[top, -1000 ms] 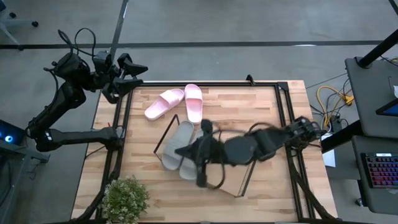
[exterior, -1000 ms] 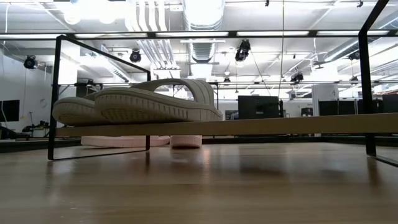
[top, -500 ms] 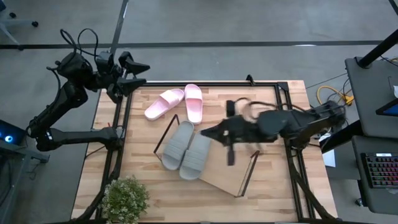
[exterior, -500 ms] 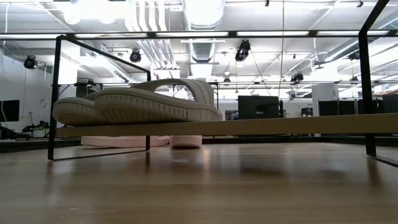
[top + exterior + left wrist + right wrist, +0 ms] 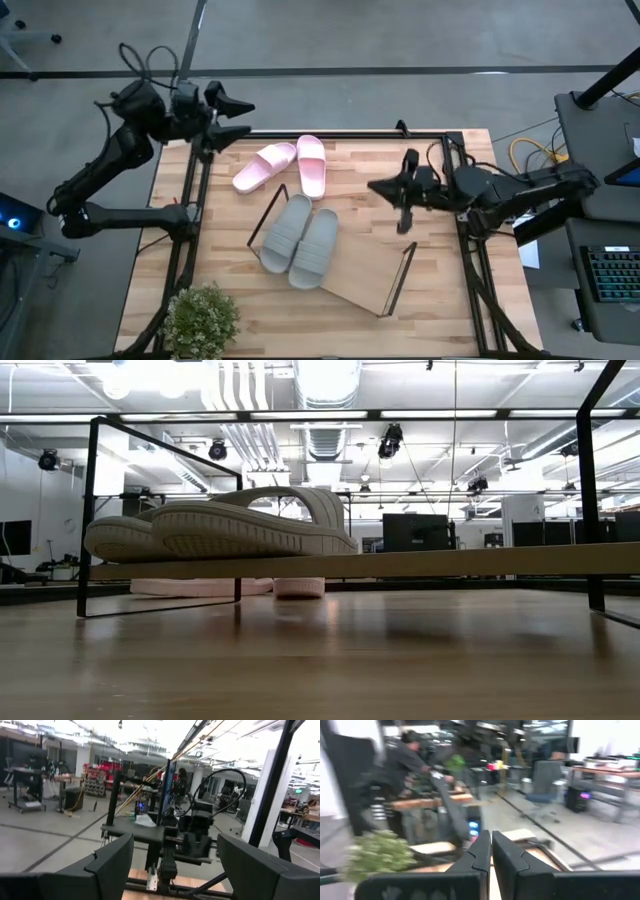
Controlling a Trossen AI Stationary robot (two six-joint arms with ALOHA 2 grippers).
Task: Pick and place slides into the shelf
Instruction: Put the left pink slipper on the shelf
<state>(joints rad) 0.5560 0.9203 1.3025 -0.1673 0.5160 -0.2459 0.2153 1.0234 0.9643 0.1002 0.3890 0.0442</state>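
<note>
With my left pincer (image 5: 238,117) open wide, I should come down straight over a soft pink slip-on sandal (image 5: 263,166).

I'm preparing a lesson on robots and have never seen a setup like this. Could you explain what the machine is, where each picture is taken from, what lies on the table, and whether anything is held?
The machine is two dark robot arms at a wooden table. One picture looks straight down from above, one looks level across the tabletop, and one comes from a camera on each arm's wrist.

On the table stands a low wooden shelf with wire ends. The grey pair of slides sits on it, side by side. The pink pair lies on the table beyond the shelf.

The left gripper is open, at the table's far left corner, holding nothing. The right gripper is shut and empty, above the table to the right of the grey pair. Nothing is being carried.
</note>
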